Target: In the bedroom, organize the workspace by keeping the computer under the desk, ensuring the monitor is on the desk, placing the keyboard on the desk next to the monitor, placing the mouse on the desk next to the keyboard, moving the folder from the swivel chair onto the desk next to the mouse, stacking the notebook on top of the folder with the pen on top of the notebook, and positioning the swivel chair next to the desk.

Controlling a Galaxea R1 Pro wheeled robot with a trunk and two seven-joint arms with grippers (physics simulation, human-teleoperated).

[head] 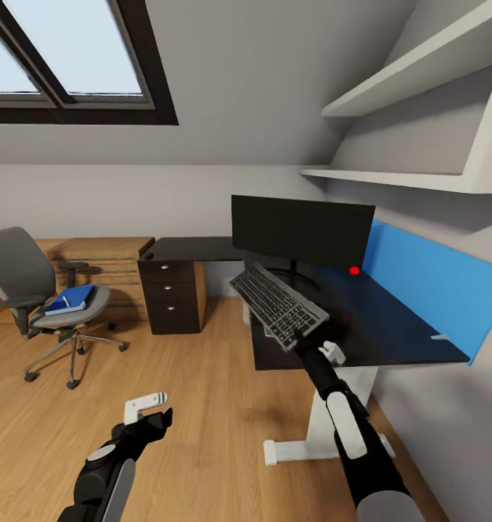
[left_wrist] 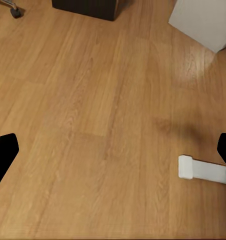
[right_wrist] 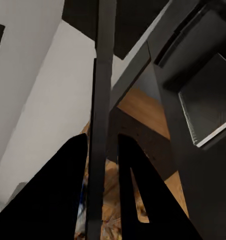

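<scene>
My right gripper [head: 305, 339] is shut on the near end of the slim dark keyboard [head: 277, 303], which hangs tilted over the front edge of the glossy black desk [head: 380, 322]. In the right wrist view the keyboard [right_wrist: 101, 100] shows edge-on between the black fingers [right_wrist: 58, 200]. The black monitor [head: 302, 230] stands at the back of the desk. At the left, the grey swivel chair [head: 35, 286] holds the blue folder [head: 72, 299] on its seat. My left gripper [head: 149, 415] hangs open and empty over the wooden floor. A light grey box, likely the computer [left_wrist: 202, 21], stands on the floor.
A dark drawer unit [head: 171, 293] with silver knobs carries the desk's left wing. Low wooden shelving [head: 104, 255] stands behind the chair. A blue panel [head: 438, 286] lines the wall, with white shelves [head: 413, 72] above. The desk's white foot [left_wrist: 203, 169] lies on the floor. A red dot [head: 354, 270] glows at the monitor's lower right corner.
</scene>
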